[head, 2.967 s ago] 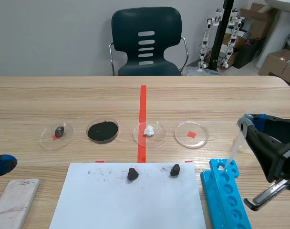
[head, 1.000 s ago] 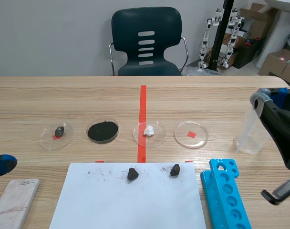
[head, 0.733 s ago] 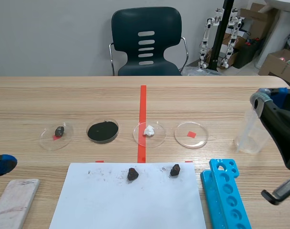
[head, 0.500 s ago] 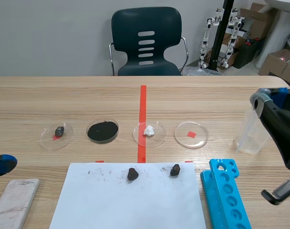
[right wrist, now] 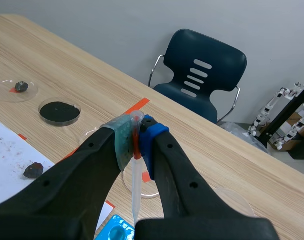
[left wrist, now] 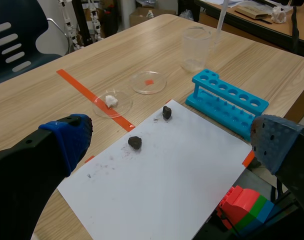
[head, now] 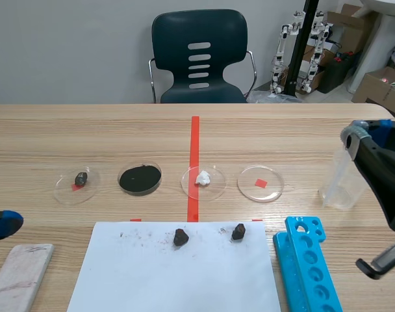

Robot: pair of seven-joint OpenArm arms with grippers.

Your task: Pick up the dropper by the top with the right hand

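- Against three seconds ago, the right gripper (head: 353,135) stands higher and farther back. The dropper (head: 336,170) has left the blue rack (head: 309,263) and now slants down at the clear beaker (head: 344,193).
- The right fingers pinch the dropper's top.
- The left gripper (left wrist: 172,140) has its fingers wide apart.
- The row of dishes (head: 240,185) on the surface (head: 119,130) holds a dark stone (head: 81,177), black powder (head: 140,179) and a white lump (head: 203,177).

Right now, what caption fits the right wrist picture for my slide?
Right gripper pinches the dropper by its top, above the wooden table.
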